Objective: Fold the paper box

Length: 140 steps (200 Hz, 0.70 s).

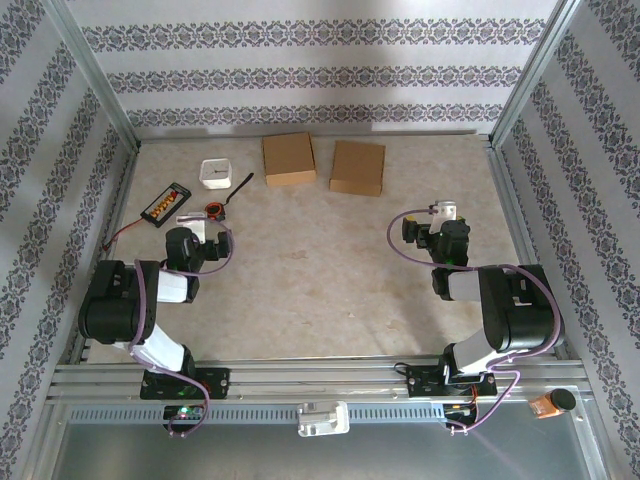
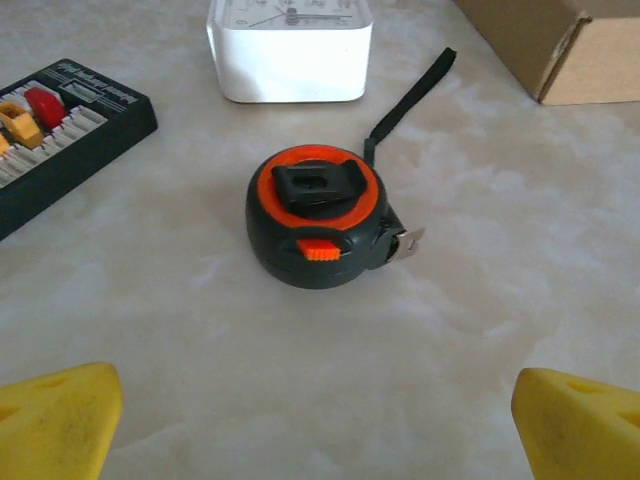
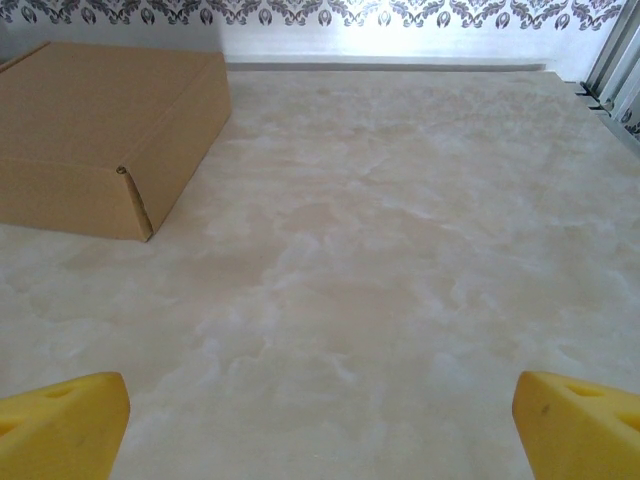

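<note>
Surveying the desk point(image 1: 320, 270) from above, two tan boxes lie near its far edge, close together but apart. The left cardboard box point(image 1: 288, 158) and the right cardboard box point(image 1: 358, 167) both sit flat with their tops closed. Neither arm touches either box.

Left tool point(image 1: 200, 226): released, jaws spread wide, nothing between them. In the left wrist view point(image 2: 320, 420) its yellow fingertips point(image 2: 60, 415) stand at the lower corners, clear of the desk items. Directly ahead of it rests a black-and-orange tape measure point(image 2: 315, 215), lying on its side with the belt clip upward; its black strap point(image 2: 410, 95) trails toward the far right. Beyond the tape measure stands a white clock point(image 2: 290, 45). A black tray point(image 2: 60, 130) of small parts lies at the left. One corner of the left cardboard box point(image 2: 560, 45) enters at the upper right.

Right tool point(image 1: 443, 212): released, jaws spread wide, grasping nothing. In the right wrist view point(image 3: 320, 425) bare desk surface lies ahead of it. The right cardboard box point(image 3: 100, 140) sits ahead and to the left, well apart from the fingertips point(image 3: 580, 420).

Both arms are folded back near their bases at the near edge.
</note>
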Each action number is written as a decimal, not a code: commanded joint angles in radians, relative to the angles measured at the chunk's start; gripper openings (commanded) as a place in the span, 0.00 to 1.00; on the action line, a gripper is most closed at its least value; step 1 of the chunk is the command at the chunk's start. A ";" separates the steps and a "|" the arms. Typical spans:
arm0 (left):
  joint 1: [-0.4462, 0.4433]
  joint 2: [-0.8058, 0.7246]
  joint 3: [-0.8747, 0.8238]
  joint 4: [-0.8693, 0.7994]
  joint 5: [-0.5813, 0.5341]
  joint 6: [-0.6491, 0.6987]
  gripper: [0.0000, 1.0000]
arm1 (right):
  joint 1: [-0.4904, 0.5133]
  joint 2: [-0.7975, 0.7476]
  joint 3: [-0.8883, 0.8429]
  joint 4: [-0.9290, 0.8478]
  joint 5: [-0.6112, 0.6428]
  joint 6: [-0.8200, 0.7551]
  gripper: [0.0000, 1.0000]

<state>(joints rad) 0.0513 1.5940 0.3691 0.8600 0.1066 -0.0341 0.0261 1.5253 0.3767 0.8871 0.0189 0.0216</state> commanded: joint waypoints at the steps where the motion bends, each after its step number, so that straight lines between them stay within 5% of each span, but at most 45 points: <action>1: -0.014 -0.007 -0.008 0.120 -0.092 -0.013 1.00 | -0.004 -0.005 0.004 0.033 0.009 -0.003 0.98; 140: -0.028 -0.003 -0.006 0.129 -0.111 -0.004 1.00 | -0.015 -0.002 0.010 0.025 -0.012 0.006 0.98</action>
<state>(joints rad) 0.0326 1.5944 0.3557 0.9577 0.0021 -0.0349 0.0216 1.5253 0.3767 0.8871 0.0174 0.0223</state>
